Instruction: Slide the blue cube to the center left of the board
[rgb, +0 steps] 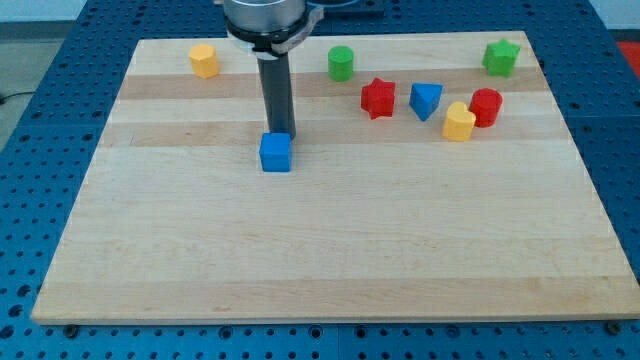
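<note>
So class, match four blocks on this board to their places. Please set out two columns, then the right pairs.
1 blue cube
2 green star
3 yellow hexagonal block
4 green cylinder

A top left of the view
B just below my tip
C top right corner
D top edge, right of the rod

Pairs: 1-B, 2-C, 3-A, 4-D

The bench (330, 250) is made of pale wood with lighter and darker stripes, and it is set on a blue sheet dotted with small holes (30, 150). A dark grey rod (277, 95) is seen. The cube (276, 153) is bright blue, and so is the small wedge (425, 100). Two blocks are yellow — one (204, 60), another (459, 122). Two are red — a star (378, 98) and a round block (486, 106). Two are green: (341, 63), (501, 57).
</note>
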